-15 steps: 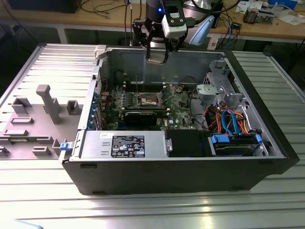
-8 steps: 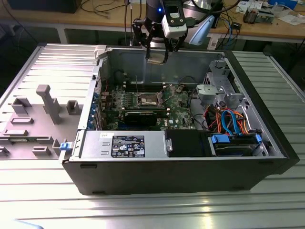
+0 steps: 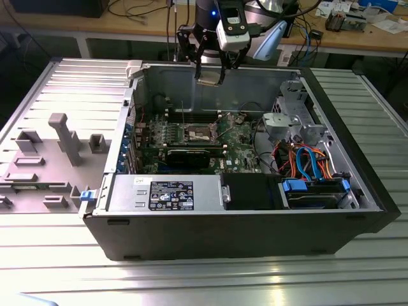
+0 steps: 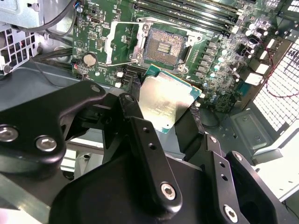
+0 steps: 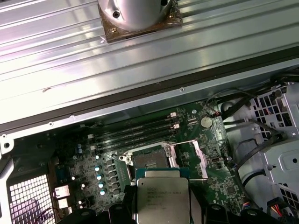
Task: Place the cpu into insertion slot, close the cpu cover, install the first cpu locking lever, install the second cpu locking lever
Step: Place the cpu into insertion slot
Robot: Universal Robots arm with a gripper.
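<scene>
Ribbed metal desk (image 3: pixel 191 280) carries the open black computer case (image 3: pixel 255 233), green motherboard (image 3: pixel 239 137) inside. Black gripper (image 4: pixel 163 109) hangs over it. The square, dark-centred insertion slot (image 4: pixel 163 46) sits bare, thin silvery cpu cover (image 4: pixel 111 44) flipped open beside it. Gripper's pinching the cpu (image 4: pixel 166 100), a flat shiny square, by its edges.

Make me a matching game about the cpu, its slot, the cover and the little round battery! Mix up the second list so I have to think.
Things:
1. cpu
2. insertion slot
3. cpu cover
4. battery

States:
A. empty, its dark centre showing
B. held by the gripper, above the slot
C. round and silvery, lying near the cover
D. swung open beside the slot

Pairs: 1-B, 2-A, 3-D, 4-C
</scene>
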